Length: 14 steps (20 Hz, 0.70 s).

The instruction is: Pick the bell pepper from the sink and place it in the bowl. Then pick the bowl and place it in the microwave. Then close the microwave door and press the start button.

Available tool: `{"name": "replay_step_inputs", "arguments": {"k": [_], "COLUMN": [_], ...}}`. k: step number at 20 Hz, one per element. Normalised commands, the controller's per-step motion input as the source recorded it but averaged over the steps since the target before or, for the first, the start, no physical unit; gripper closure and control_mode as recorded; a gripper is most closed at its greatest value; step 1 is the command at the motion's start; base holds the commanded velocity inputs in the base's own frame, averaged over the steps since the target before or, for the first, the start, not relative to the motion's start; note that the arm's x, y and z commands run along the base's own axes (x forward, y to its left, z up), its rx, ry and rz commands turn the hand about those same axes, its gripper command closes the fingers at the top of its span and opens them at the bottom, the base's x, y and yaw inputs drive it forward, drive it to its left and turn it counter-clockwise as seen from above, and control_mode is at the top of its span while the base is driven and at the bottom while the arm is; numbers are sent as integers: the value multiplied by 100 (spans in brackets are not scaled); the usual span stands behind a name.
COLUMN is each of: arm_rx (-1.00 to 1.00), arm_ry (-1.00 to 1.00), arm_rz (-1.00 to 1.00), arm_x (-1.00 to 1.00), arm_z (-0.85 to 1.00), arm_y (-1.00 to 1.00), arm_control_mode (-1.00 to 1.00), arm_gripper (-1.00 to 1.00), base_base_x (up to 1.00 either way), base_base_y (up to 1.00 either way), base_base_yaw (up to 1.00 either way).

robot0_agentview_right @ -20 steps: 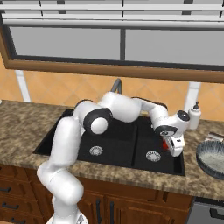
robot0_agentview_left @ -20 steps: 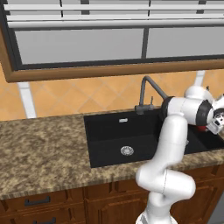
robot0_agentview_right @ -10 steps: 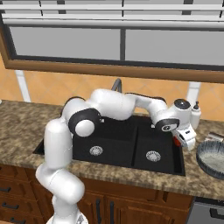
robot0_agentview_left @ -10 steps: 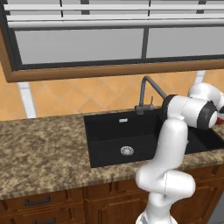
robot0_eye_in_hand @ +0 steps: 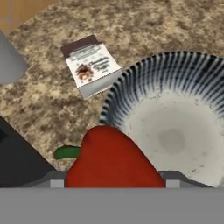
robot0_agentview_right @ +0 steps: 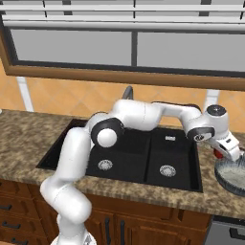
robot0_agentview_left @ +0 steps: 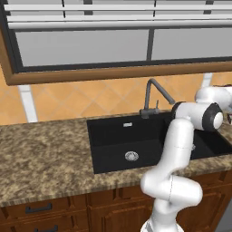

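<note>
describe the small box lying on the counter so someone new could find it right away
Start at the black sink, then go to the speckled brown counter on its right, where the streaked bowl sits. The small box lies flat just beside the bowl's rim: white, rectangular, with a dark brown end and a printed picture.

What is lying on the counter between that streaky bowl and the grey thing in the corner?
In the hand view, a small flat box with a printed label lies on the speckled counter, between the bowl and the grey object. It touches neither.
</note>
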Motion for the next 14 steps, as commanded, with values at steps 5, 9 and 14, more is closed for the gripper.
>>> {"name": "replay_step_inputs", "arguments": {"k": [5,9,14], "arm_rx": [-7,-5,-1], "arm_ry": [0,0,0], "arm_rz": [6,14,17], "arm_x": [-35,-27,-2], "arm_z": [-28,-39,-13], "arm_y": [-70,-31,-1], "arm_control_mode": [-100,-100,-100], "arm_gripper": [100,-100,-100], "base_base_x": [0,0,0], "base_base_y": [0,0,0], "base_base_yaw": [0,0,0]}}
